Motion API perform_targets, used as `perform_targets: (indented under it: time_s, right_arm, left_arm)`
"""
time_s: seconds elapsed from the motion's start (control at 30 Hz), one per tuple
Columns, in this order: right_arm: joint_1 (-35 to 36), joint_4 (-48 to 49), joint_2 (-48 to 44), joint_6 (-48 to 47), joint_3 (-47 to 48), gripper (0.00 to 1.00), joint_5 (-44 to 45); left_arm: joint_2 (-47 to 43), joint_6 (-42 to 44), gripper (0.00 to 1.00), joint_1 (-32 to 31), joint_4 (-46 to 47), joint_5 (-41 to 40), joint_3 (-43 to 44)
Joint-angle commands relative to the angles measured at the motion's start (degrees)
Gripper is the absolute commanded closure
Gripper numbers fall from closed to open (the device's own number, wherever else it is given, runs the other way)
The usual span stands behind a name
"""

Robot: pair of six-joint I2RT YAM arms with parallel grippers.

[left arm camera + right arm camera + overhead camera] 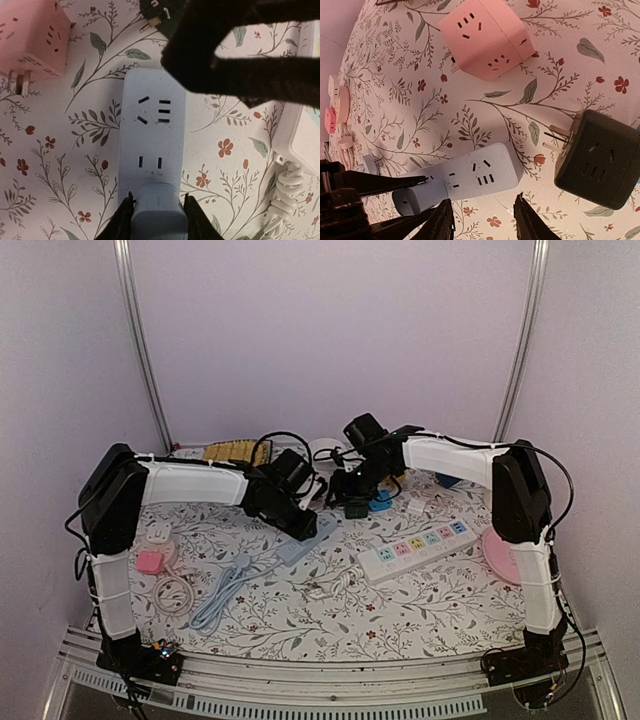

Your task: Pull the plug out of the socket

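In the left wrist view the plug [159, 212] is cut off at 6 o'clock; a blurred black shape [235, 65] at 1 o'clock hides the far right corner of the power strip [150, 130].

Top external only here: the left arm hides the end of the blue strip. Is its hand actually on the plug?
Observer: Yes. The left wrist view shows the left hand closed on the pale blue plug, a finger against each side; the plug sits in the blue strip.
Operator: Is the right hand holding anything?
Observer: No. Its own camera shows the right hand open and empty above the strip.
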Motion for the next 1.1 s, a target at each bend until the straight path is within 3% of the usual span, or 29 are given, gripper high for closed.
perform_targets:
  time_s: [0.0,0.33,0.5,1.07]
  right_arm:
    - [0.5,2.3,0.6,1.0,-2.5,0.62,-4.3]
    - [0.5,5.6,3.8,4.1,-3.7,0.86,-11.3]
    - [0.6,6.1,5.0,4.6,-4.6,0.88,-12.1]
    - [0.7,2.2,5.9,2.8,-9.0,0.92,-3.9]
  left_arm:
    - [0.5,-1.8,0.81,-1.1,-0.6,0.9,2.0]
    - [0.8,-3.6,0.9,-1.5,1.4,0.7,2.4]
    - [1.0,-4.1,1.0,-1.8,2.4,0.3,3.2]
    - [-1.9,-6.7,1.0,-1.4,3.9,-1.3,6.3]
